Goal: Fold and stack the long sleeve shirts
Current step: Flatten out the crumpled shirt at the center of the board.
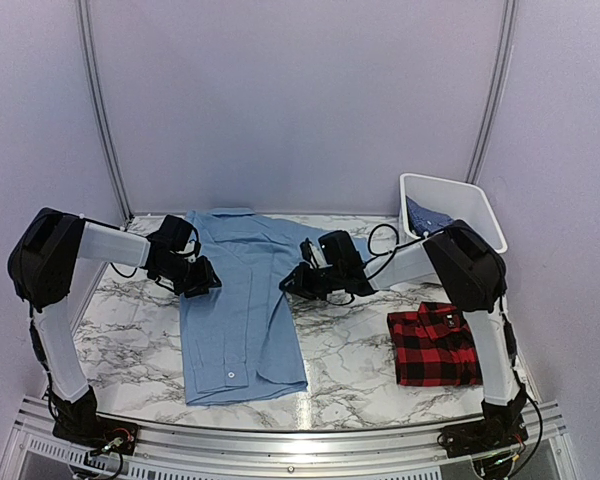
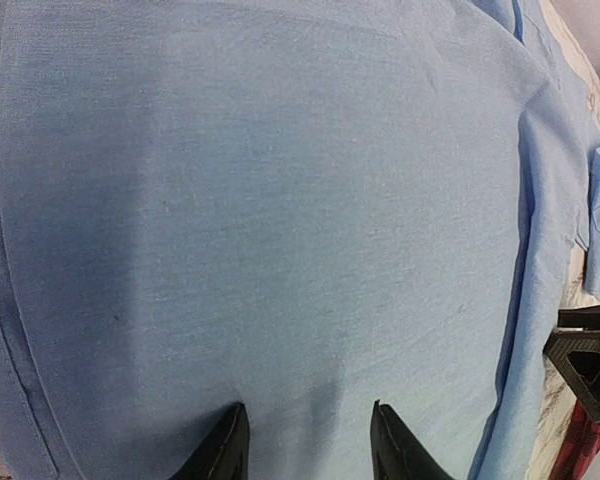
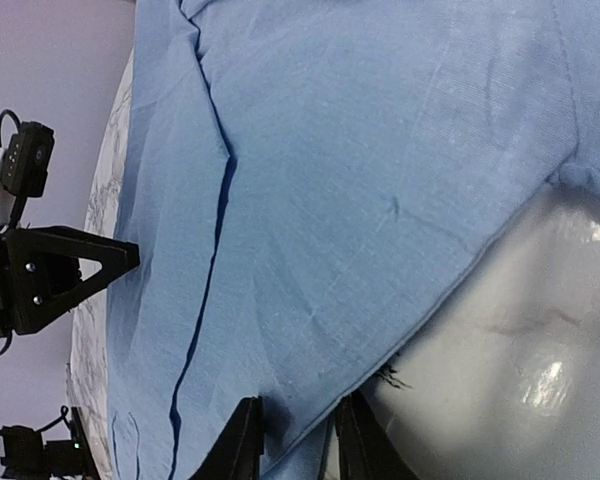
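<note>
Right end effector point(image 1: 292, 281) pinching light blue shirt point(image 1: 242, 320) edge, left end effector point(image 1: 208, 277) w/ fingers apart over opp. side

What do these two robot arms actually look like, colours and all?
Each arm mixes white tube sections with bulky black joint housings, bolted onto a metal rail. Loose black cables loop near the wrists. The left gripper and right gripper are black, ending in two thin, pointed black fingers. No markings are readable.
</note>
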`<state>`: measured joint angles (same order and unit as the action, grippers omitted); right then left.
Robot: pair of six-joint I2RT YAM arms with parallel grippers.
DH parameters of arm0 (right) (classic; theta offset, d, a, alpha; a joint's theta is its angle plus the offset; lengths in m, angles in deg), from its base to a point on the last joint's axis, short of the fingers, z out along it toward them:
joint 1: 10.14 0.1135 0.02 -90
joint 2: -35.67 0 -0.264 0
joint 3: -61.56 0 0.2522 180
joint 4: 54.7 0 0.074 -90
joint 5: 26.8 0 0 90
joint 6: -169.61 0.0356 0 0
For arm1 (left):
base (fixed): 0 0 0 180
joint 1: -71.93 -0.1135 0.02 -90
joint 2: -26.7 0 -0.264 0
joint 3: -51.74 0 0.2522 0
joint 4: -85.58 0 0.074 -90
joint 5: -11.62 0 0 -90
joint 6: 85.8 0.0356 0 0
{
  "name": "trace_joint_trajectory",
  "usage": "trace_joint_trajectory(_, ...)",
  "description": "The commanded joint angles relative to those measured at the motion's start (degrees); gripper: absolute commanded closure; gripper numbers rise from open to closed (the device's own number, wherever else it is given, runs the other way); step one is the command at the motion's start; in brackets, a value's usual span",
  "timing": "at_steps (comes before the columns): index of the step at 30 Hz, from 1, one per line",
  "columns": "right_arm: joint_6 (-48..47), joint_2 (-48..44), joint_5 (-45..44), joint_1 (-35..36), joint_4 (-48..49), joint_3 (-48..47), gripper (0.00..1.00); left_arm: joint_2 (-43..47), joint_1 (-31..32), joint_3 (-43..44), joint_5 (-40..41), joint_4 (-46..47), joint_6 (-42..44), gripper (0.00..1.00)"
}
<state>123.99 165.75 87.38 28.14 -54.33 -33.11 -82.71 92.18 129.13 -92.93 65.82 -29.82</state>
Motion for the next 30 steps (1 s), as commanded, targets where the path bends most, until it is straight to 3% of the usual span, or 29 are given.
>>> trace_joint_trajectory(1,0.7,1.1,1.3,-0.7,0.9,-2.7,0.82,-1.8,-0.6,-0.5,1.4,-5.5,0.6,0.56)
trace_joint_trajectory(4,-0.8,0.7,-0.4,-1.9,-2.2,-3.7,0.99,-1.8,-0.6,-0.6,1.3,-5.6,0.8,0.56)
trace_joint_trajectory(15,-17.5,-2.0,-11.4,-8.9,-23.6,-8.7,1.00,-1.7,-0.6,-1.2,0.2,-5.6,1.4,0.56)
trace_joint_trajectory(25,-22.4,-7.6,-17.8,-7.8,-27.3,2.0,1.00,0.9,1.8,-0.8,-3.2,-5.6,2.1,0.54)
trace_joint_trajectory(27,-22.7,-9.7,-19.4,-7.3,-27.5,4.6,0.94,2.3,3.0,-0.7,-2.8,-5.6,2.3,0.52)
trace_joint_trajectory(30,-23.2,-13.2,-21.6,-6.7,-28.5,6.2,0.74,5.7,5.6,-1.4,0.9,-6.1,2.6,0.47)
